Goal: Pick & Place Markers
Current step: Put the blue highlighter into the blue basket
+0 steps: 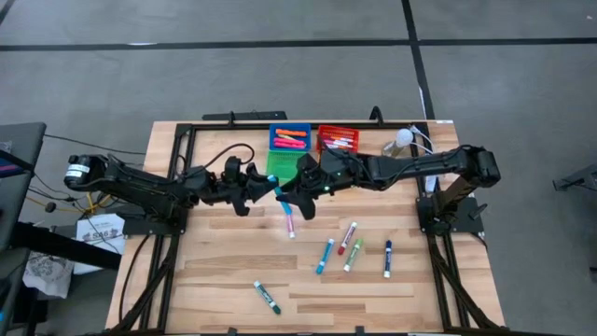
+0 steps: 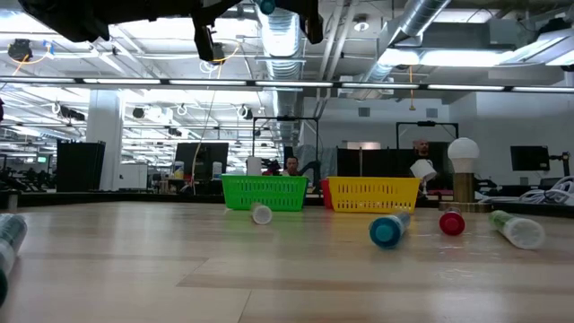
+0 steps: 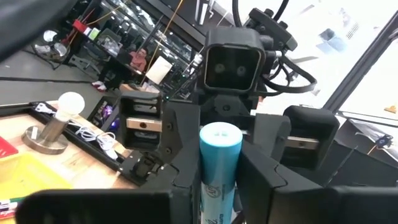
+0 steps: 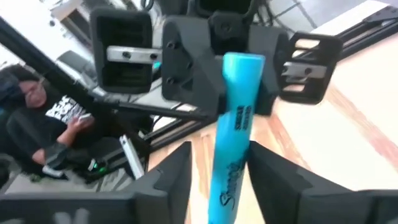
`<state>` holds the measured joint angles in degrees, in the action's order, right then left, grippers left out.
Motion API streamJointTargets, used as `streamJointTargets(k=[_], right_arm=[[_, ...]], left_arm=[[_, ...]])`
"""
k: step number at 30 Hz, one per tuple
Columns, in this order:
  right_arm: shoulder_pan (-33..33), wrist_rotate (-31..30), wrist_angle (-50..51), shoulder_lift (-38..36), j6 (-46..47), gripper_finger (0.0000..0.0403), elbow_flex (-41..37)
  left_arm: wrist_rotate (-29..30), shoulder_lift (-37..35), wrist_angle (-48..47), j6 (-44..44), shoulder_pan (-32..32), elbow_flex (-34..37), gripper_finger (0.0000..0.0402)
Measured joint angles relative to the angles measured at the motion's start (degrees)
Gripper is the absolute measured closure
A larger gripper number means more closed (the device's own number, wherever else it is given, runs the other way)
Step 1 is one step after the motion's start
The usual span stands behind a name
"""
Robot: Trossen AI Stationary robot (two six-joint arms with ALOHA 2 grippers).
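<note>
- Turquoise marker (image 1: 274, 185) hangs above the middle of the wooden table (image 1: 224, 280), between the two grippers, which meet nose to nose over the far half
- Left gripper (image 1: 264, 187) has its fingers closed tight on one end of this marker; the right wrist view shows the blue barrel (image 4: 233, 124) running up into those clamped fingers
- Right gripper (image 1: 288, 193) sits at the other end of the same marker with its jaws partly parted, a finger on each side of the barrel; whether they touch it I cannot tell
- Pink marker (image 1: 289, 224) lies on the table just in front of the grippers
- Four more markers lie nearer the right front: a blue one (image 1: 325, 256), a red one (image 1: 348, 237), a green one (image 1: 354, 255) and a dark blue one (image 1: 388, 259)
- Another green marker (image 1: 267, 297) lies alone near the front edge
- Blue bin (image 1: 290, 138) and red bin (image 1: 338, 139) at the far edge already hold markers
- Green bin (image 2: 264, 192) and yellow bin (image 2: 373, 194) stand side by side in the low view
</note>
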<state>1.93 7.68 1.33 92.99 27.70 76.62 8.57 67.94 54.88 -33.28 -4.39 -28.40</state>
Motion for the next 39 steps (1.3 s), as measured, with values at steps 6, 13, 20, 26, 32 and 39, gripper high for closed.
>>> streamJointTargets(k=[6, 13, 20, 26, 32, 39], right_arm=[[-2.3, 7.6, 5.1, 0.0, -1.0, 0.0204, 0.0], [-5.6, 8.0, 15.0, -0.1, -2.0, 0.0184, 0.1], [-6.3, 6.9, 19.9, -0.9, -8.9, 0.0183, 0.0], [-5.9, 4.7, 26.8, -3.5, -13.0, 0.0186, -0.1], [-5.5, -10.4, 33.4, -7.9, -13.3, 0.0187, 0.0], [-5.3, -12.1, 32.0, -15.1, -18.7, 0.0187, -3.6]], left_arm=[[0.6, 0.0, 0.1, 0.0, 0.4, 0.0, 0.033], [1.4, 0.0, -1.3, 0.4, 0.6, 0.0, 0.033], [0.8, -0.1, -4.7, 0.3, 0.4, 0.0, 0.033], [-0.1, -0.1, -5.1, 1.6, 3.2, 0.0, 0.033], [-5.8, -1.0, -11.2, 4.5, 8.2, -1.6, 0.033], [-10.4, -1.2, -35.1, 14.6, 14.4, -13.0, 0.033]])
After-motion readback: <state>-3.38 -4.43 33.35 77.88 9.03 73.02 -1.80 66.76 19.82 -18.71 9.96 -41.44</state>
